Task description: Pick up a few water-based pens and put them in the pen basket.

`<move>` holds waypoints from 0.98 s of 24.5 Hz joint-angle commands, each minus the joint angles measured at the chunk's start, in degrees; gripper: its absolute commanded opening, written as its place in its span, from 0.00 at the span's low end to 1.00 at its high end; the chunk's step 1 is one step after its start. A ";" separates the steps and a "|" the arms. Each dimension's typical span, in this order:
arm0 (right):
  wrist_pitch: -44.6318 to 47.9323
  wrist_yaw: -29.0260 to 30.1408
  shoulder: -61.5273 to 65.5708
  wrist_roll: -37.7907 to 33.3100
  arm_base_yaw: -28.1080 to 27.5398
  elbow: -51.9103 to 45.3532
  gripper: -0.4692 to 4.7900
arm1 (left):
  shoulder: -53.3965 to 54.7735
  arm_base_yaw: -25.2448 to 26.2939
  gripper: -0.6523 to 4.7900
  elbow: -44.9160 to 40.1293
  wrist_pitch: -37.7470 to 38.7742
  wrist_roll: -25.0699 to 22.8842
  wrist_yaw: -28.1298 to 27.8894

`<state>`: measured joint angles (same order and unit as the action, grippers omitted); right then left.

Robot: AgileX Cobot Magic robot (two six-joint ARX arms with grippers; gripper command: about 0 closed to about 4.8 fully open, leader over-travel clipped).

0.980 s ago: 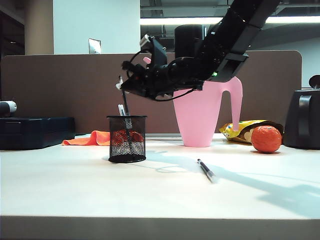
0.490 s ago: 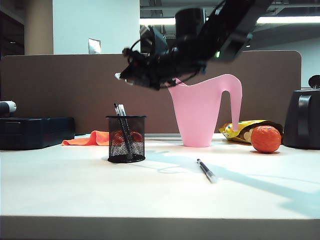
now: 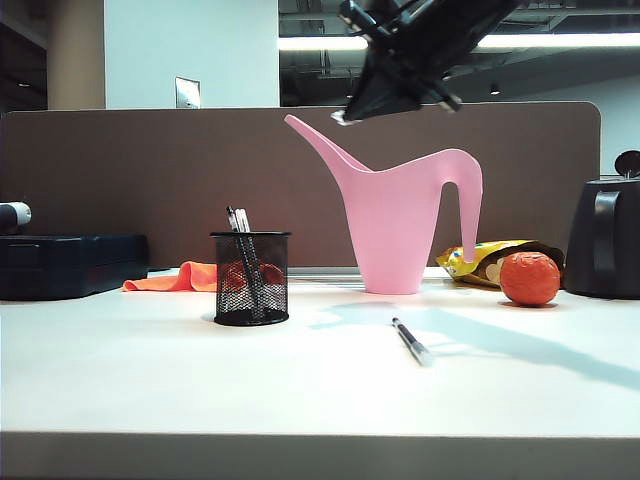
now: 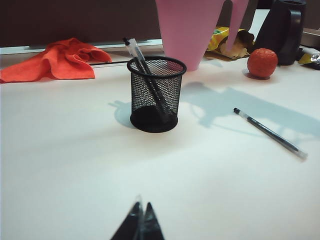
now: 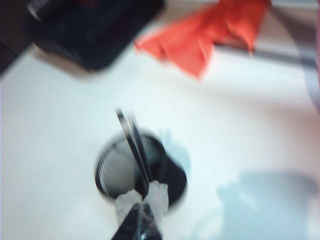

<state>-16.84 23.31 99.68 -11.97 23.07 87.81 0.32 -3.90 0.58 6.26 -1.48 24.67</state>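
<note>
The black mesh pen basket (image 3: 250, 278) stands left of the table's middle, with two water-based pens (image 3: 238, 222) leaning inside it and poking above its rim. A third pen (image 3: 412, 342) lies flat on the table to its right, also plain in the left wrist view (image 4: 270, 133). My right gripper (image 3: 345, 117) hangs high above the table, up and right of the basket, shut and empty; its wrist view looks down on the basket (image 5: 115, 172) past its taped fingertips (image 5: 145, 199). My left gripper (image 4: 141, 212) is shut, low over bare table in front of the basket (image 4: 156, 95).
A tall pink watering can (image 3: 400, 225) stands behind the loose pen. An orange ball (image 3: 530, 278), a snack bag (image 3: 485, 258) and a black kettle (image 3: 600, 240) sit at the right. An orange cloth (image 3: 175, 277) and a black case (image 3: 70, 262) lie at the back left.
My right gripper let a pen go into the basket, where it now leans beside the other, then shut and rose up and to the right. The left gripper stayed put.
</note>
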 commanded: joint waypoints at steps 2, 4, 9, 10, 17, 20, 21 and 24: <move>-16.87 -5.25 -1.38 0.39 0.00 0.11 0.07 | 0.04 -0.02 0.11 0.15 -0.61 -0.02 0.57; -19.54 -5.31 -1.38 0.37 0.02 -1.09 0.07 | 0.04 0.00 0.11 0.15 -0.61 -0.02 1.11; -18.47 -5.79 -1.40 -2.08 0.04 -10.23 0.32 | 0.04 -0.02 0.11 0.15 -0.68 -0.02 1.11; -17.59 -5.79 -1.40 -2.51 0.04 -11.69 0.36 | 0.04 -0.02 0.11 0.15 -0.66 0.00 1.11; -8.17 -10.80 -1.38 -6.91 1.07 -21.20 0.43 | 0.04 -0.02 0.11 0.15 -0.66 0.00 1.14; -7.74 -15.54 -1.36 -6.45 2.47 -21.18 0.43 | 0.07 -0.02 0.11 0.15 -0.66 0.00 1.14; -6.75 -16.61 -1.16 -6.14 3.17 -21.18 0.43 | 0.04 -0.02 0.11 0.15 -0.61 0.00 1.14; -5.51 -17.40 -0.17 -6.21 3.83 -21.18 0.43 | 0.07 -0.02 0.11 0.15 -0.61 0.02 1.18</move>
<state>-23.68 6.74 98.98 -18.35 26.83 66.54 0.34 -3.92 0.58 6.26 -1.45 25.45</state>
